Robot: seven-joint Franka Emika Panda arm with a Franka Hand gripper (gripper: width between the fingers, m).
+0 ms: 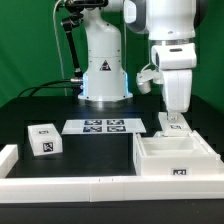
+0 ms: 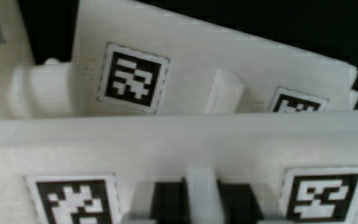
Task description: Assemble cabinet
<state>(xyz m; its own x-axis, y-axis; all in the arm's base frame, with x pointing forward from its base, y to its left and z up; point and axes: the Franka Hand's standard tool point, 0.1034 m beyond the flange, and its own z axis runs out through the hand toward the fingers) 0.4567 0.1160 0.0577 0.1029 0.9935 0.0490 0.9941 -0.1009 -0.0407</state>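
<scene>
The cabinet shell (image 1: pixel 176 158), white with thin walls and a tag on its front, sits at the exterior view's right. My gripper (image 1: pixel 175 122) stands upright at the shell's back edge, shut on a small white tagged panel (image 1: pixel 174 127). In the wrist view my gripper (image 2: pixel 201 200) has its dark fingers (image 2: pixel 158 202) closed on a thin white rib of a tagged white piece (image 2: pixel 69 198). Beyond it lies a white panel (image 2: pixel 194 70) with two tags and a round peg. A small white tagged block (image 1: pixel 43 140) sits at the exterior view's left.
The marker board (image 1: pixel 95 126) lies flat in the middle, behind the shell's left side. A long low white rail (image 1: pixel 90 187) runs along the table's front edge. The robot's white base (image 1: pixel 103 70) and cables stand at the back.
</scene>
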